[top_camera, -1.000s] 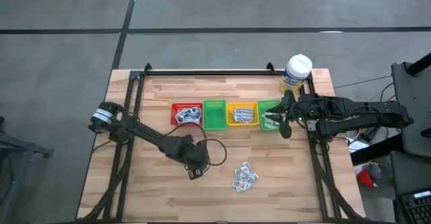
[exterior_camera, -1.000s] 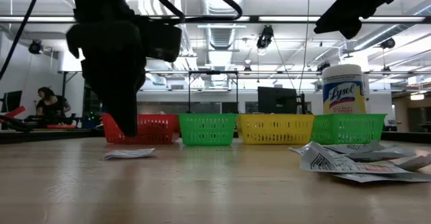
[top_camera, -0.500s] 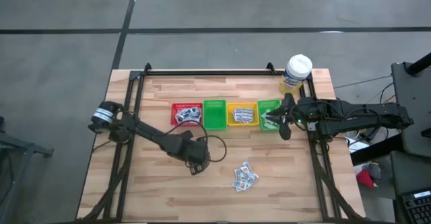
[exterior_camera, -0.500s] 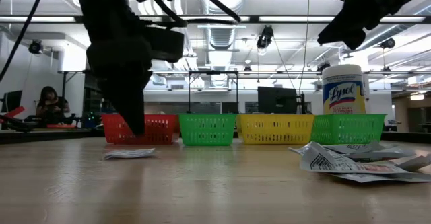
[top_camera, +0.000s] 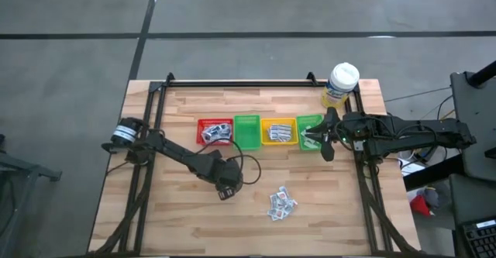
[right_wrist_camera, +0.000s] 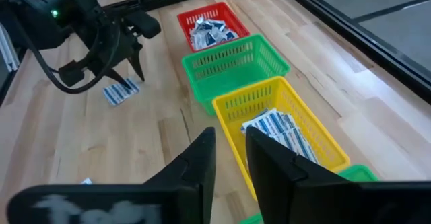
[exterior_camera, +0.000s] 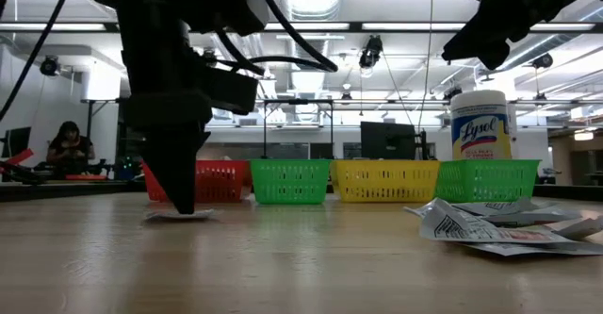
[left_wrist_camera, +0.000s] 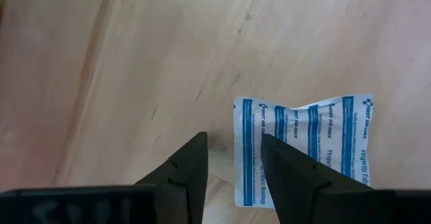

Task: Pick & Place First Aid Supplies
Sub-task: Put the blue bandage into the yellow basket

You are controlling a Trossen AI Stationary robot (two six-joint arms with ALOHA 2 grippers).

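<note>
One white packet with blue print (left_wrist_camera: 303, 143) lies flat on the wood in front of the red bin (top_camera: 215, 132). My left gripper (left_wrist_camera: 232, 157) points down at it, open. One fingertip stands over the packet's short edge and the other over bare wood beside it. In the low view its tips (exterior_camera: 182, 203) reach down to the packet (exterior_camera: 179, 216). A loose pile of packets (top_camera: 280, 204) lies nearer the front. My right gripper (right_wrist_camera: 230, 157) hovers over the right-hand green bin (top_camera: 308, 134), open, with nothing between its fingers. My left gripper comes from above, pointing down. One finger (left_wrist_camera: 273, 150) stands over the packet's short edge (left_wrist_camera: 244, 150). Whether it touches the packet, I cannot tell. The packet lies flat on the table.
Four small bins stand in a row at mid-table: red, green (top_camera: 246, 132), yellow (top_camera: 279, 131), green. Packets lie in the red and yellow ones. A white-capped bottle with a yellow label (top_camera: 341, 84) stands at the far right. A dark frame rail runs along the table's far edge and sides.
My left gripper has come down onto the lone packet in front of the red bin and stays open. The packet has not moved.
</note>
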